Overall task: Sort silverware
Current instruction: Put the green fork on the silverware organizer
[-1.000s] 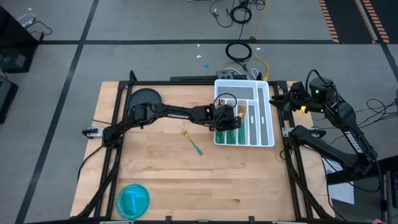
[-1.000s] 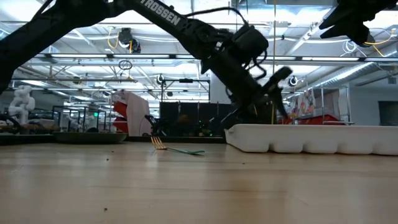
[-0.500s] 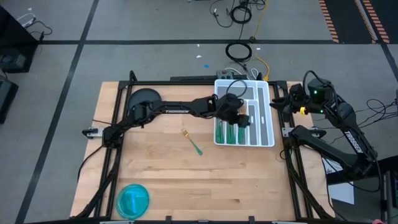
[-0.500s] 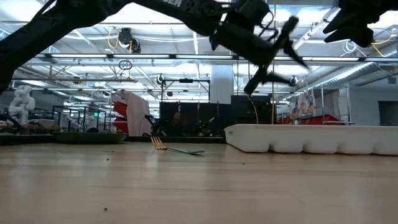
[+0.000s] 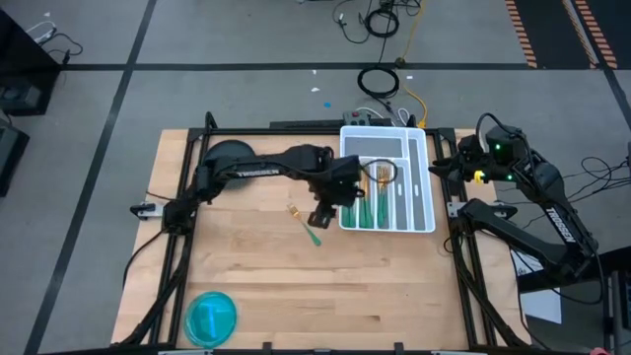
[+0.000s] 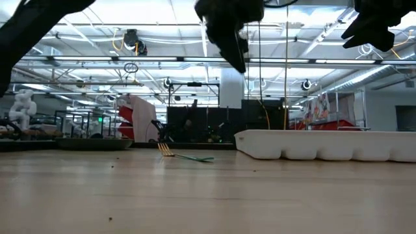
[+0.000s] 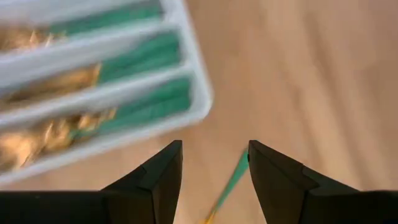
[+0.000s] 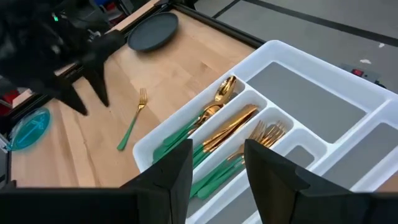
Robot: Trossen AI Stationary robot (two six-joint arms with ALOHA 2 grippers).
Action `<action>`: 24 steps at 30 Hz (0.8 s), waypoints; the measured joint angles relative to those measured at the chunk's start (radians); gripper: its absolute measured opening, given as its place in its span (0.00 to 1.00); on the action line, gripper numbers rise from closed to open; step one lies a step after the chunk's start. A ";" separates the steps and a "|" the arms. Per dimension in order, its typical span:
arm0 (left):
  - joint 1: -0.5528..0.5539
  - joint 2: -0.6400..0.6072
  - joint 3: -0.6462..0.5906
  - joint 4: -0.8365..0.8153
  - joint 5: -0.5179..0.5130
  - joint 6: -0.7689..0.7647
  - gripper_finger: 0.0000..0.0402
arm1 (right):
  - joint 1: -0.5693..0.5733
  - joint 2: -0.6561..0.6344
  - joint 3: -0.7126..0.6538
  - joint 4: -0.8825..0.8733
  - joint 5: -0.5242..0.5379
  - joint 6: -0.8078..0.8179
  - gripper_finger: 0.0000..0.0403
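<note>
A single fork (image 5: 307,226) with a gold head and a slim green handle lies flat on the wooden table, left of the white tray (image 5: 422,148). More green-handled silverware (image 5: 376,205) lies in the tray's compartments (image 8: 214,127). My left gripper (image 5: 322,210) hangs open and empty above the table between the fork and the tray. In the left wrist view the fork's handle (image 7: 234,179) shows between its fingers (image 7: 214,149), well below them. My right gripper (image 5: 452,161) waits open at the tray's right side (image 8: 217,152), touching nothing.
A dark round plate (image 5: 229,155) sits at the table's far left, partly under my left arm. A blue plate (image 5: 210,318) lies at the near left corner. The tray's wall (image 6: 325,144) stands up on the right. Bare wood stretches along the near side.
My left gripper has risen out of the tray and swung toward the table's left, ending high above the wood near the lone fork. The fork and the tray have stayed where they were.
</note>
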 joint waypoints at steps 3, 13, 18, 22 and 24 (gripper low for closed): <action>0.016 -0.049 -0.057 0.059 0.091 0.024 0.47 | 0.000 0.000 0.000 0.000 0.000 0.008 0.35; 0.037 -0.223 -0.321 0.055 0.053 0.120 0.47 | 0.000 -0.001 0.000 0.000 0.000 0.025 0.35; 0.028 -0.379 -0.577 0.116 -0.028 0.202 0.47 | 0.000 -0.002 0.000 0.000 -0.001 0.034 0.35; 0.030 -0.494 -0.791 0.321 -0.127 0.270 0.47 | 0.000 -0.002 0.000 0.003 0.000 0.037 0.35; 0.030 -0.505 -0.879 0.412 -0.152 0.306 0.47 | 0.000 -0.002 0.000 0.015 -0.002 0.053 0.35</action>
